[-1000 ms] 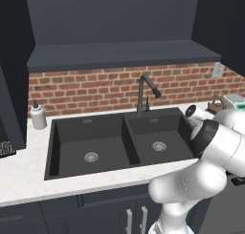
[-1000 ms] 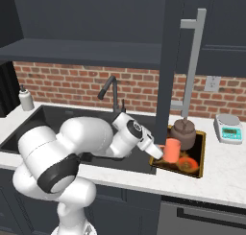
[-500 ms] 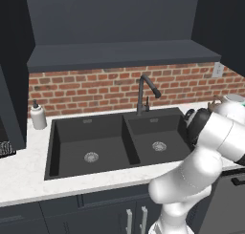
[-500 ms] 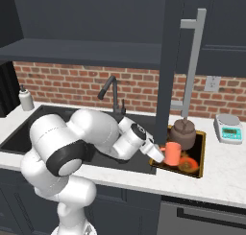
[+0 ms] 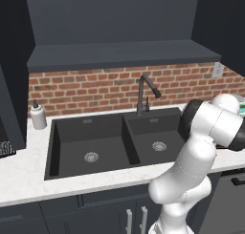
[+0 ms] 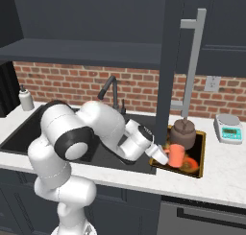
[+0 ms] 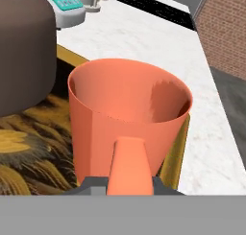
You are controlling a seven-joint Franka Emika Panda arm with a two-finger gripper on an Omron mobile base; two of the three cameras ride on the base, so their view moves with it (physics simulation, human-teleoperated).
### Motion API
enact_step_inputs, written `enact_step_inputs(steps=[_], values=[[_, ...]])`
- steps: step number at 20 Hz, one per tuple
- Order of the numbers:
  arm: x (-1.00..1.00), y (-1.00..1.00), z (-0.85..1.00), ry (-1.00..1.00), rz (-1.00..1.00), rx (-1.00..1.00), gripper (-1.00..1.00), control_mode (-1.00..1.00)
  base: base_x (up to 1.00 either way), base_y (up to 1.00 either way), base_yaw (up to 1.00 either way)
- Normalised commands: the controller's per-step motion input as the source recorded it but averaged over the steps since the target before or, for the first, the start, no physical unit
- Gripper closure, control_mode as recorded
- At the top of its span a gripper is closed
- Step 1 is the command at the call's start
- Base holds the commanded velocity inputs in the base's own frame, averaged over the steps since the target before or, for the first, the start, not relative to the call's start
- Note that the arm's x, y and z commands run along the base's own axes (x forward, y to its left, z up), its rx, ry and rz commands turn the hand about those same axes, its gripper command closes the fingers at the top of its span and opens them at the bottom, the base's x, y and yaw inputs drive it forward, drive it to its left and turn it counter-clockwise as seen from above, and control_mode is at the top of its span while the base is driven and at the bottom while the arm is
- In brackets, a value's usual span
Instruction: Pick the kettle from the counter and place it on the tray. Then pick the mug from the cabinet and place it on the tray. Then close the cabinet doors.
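Note:
My gripper (image 7: pixel 126 185) is shut on the handle of the orange mug (image 7: pixel 129 109), which stands upright at the near edge of the golden-brown tray (image 7: pixel 29 152). From the right base view the mug (image 6: pixel 176 155) sits over the tray's (image 6: pixel 198 168) front left part, with my gripper (image 6: pixel 163 156) just left of it. Whether the mug's base touches the tray I cannot tell. The brownish-grey kettle (image 6: pixel 184 132) stands on the tray right behind the mug, and it looms beside the mug in the hand view (image 7: pixel 24 52). One cabinet door (image 6: pixel 170 61) hangs open above the tray, its silver bar handle (image 6: pixel 192 61) facing me.
A white kitchen scale (image 6: pixel 229 128) sits on the white counter (image 6: pixel 226 171) right of the tray. The black double sink (image 5: pixel 95 142) and faucet (image 5: pixel 143 92) lie left of it, a soap bottle (image 5: pixel 38 116) at the far left. The cabinet's shelf (image 5: pixel 119 54) runs overhead.
The mug has dropped a little lower over the tray, still in my grip. My arm's elbow has swung round while the hand stayed near the tray.

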Motion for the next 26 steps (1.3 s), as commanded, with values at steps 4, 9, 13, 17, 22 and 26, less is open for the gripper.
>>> enact_step_inputs(steps=[4, 9, 13, 17, 22, 26], values=[[0.17, -0.10, -0.13, 0.00, 0.00, 0.05, 1.00, -1.00, 0.00, 0.00, 0.00], [0.19, -0.11, -0.05, -0.02, 0.00, 0.02, 1.00, -1.00, 0.00, 0.00, 0.00], [0.11, -0.07, -0.17, 0.00, 0.00, 0.03, 1.00, -1.00, 0.00, 0.00, 0.00], [0.00, -0.01, -0.20, -0.01, 0.00, 0.00, -1.00, -1.00, 0.00, 0.00, 0.00], [0.01, 0.00, -0.22, 0.00, 0.00, 0.01, -1.00, -1.00, 0.00, 0.00, 0.00], [0.07, 0.00, -0.17, 0.00, 0.00, 0.03, -1.00, -1.00, 0.00, 0.00, 0.00]])
